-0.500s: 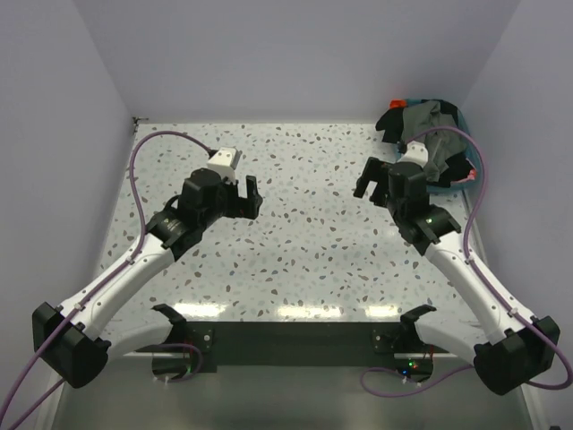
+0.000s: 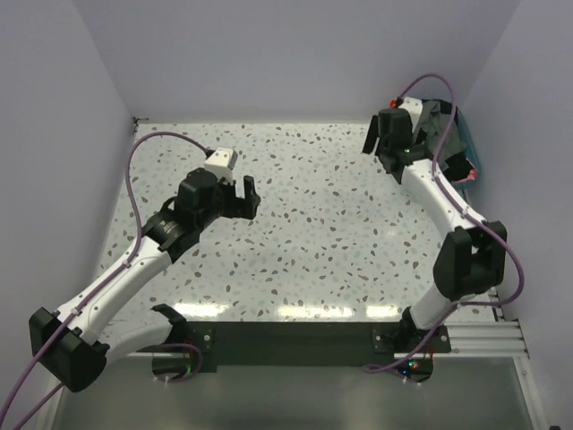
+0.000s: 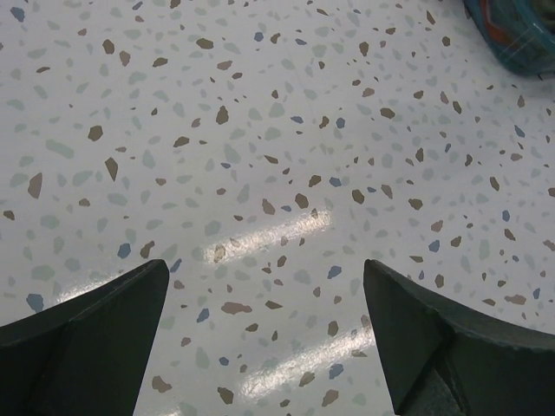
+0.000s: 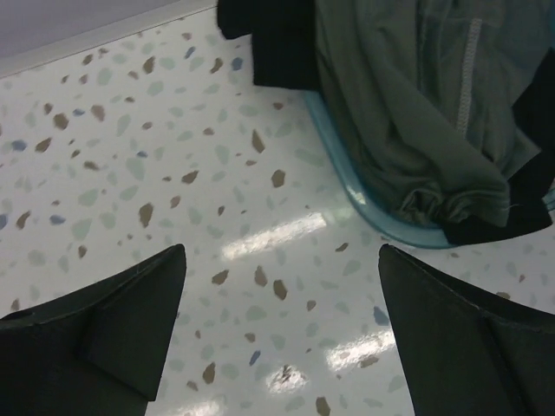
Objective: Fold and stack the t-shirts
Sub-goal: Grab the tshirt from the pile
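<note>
My right gripper, jaws apart and empty like my left gripper, has just moved closer to the teal tub where the t-shirts lie heaped, so I judge the first pick is near.

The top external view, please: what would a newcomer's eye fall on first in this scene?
The heap of dark t-shirts, olive-grey and black, spilling over the teal tub in the table's far right corner draws the eye first. The right gripper hovers open just beside that tub, its arm stretched far out. The left gripper hangs open over the speckled table, holding nothing.
</note>
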Controlling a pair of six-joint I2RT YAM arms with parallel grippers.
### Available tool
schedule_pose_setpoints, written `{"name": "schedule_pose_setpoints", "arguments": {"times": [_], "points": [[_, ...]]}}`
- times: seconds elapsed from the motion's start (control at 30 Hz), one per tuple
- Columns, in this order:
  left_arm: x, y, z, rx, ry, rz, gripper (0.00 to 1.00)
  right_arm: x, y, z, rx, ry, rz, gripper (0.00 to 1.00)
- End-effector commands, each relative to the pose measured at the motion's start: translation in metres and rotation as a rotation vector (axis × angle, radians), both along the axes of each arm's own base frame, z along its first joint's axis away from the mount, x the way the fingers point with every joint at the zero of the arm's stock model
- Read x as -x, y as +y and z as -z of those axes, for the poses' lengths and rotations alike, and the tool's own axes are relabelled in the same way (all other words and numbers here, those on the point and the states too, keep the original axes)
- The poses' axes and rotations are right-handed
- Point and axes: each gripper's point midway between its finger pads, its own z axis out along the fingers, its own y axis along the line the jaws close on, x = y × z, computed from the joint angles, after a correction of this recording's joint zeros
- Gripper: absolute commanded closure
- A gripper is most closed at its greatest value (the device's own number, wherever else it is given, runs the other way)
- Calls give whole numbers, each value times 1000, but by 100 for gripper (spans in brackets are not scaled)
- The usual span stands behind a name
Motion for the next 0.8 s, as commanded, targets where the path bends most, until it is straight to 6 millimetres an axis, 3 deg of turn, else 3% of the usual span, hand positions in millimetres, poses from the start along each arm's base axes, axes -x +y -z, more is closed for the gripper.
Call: {"name": "schedule_pose_setpoints", "arguments": {"times": [0.0,0.07,0.1,0.2,0.5,0.7,0.77], "points": [[0,6,-10,8,-34,-2,0,-35,-61,-29,39,-72,171,5],[0,9,-13,13,-44,-13,0,-49,-75,-9,49,-27,218,8],[1,10,-15,17,-50,-14,0,-55,-88,-15,43,-42,246,9],[0,12,-18,26,-58,-20,0,-68,-108,5,46,-17,298,12],[-1,12,-18,36,-55,-11,0,-96,-134,68,93,48,373,18],[-1,13,-15,31,-51,-11,0,-99,-141,69,111,34,405,31],[-1,12,-15,33,-50,-7,0,-100,-144,61,119,19,415,46]]}}
